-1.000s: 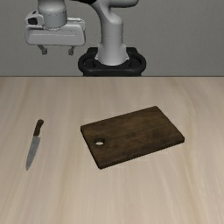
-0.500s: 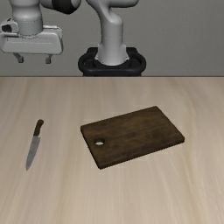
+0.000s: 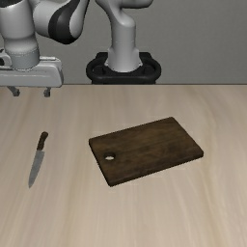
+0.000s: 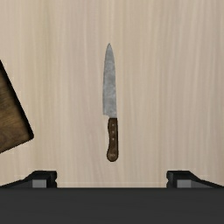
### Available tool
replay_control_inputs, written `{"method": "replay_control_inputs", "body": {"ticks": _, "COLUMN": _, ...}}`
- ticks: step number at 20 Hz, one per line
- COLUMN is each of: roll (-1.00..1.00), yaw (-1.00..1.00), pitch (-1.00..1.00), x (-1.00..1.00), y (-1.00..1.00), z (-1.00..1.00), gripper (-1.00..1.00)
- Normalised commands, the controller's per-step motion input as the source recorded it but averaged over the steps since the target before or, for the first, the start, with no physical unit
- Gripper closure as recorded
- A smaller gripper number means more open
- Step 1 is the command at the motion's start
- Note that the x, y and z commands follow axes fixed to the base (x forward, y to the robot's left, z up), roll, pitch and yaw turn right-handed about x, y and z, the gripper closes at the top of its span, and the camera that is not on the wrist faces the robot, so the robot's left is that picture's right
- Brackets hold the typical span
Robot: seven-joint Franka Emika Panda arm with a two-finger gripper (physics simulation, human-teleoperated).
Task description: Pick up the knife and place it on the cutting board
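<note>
Now our pincer (image 3: 30, 92) hangs high with its two fingers wide apart and nothing between them. Over the last second it has swung across to the exterior view's left and dropped lower, which brings it over the knife's side of the desk (image 3: 212, 212). Below it, the knife (image 4: 110, 105) lies flat on the pale wood, untouched and centred between our fingertips, dark handle toward them and blade pointing away. Farther off rests the dark cutting board (image 3: 147, 150), well apart from the knife and bare. We judge the approach lined up; descending and gripping the handle remain.
</note>
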Motion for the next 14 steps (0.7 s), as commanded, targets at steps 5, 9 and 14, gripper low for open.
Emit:
{"method": "replay_control_inputs", "body": {"ticks": 5, "roll": 0.0, "yaw": 0.0, "pitch": 0.0, "x": 0.0, "y": 0.0, "z": -1.0, "gripper": -1.0}}
{"method": "replay_control_inputs", "body": {"ticks": 9, "roll": 0.0, "yaw": 0.0, "pitch": 0.0, "x": 0.0, "y": 0.0, "z": -1.0, "gripper": -1.0}}
{"method": "replay_control_inputs", "body": {"ticks": 14, "roll": 0.0, "yaw": 0.0, "pitch": 0.0, "x": 0.0, "y": 0.0, "z": -1.0, "gripper": -1.0}}
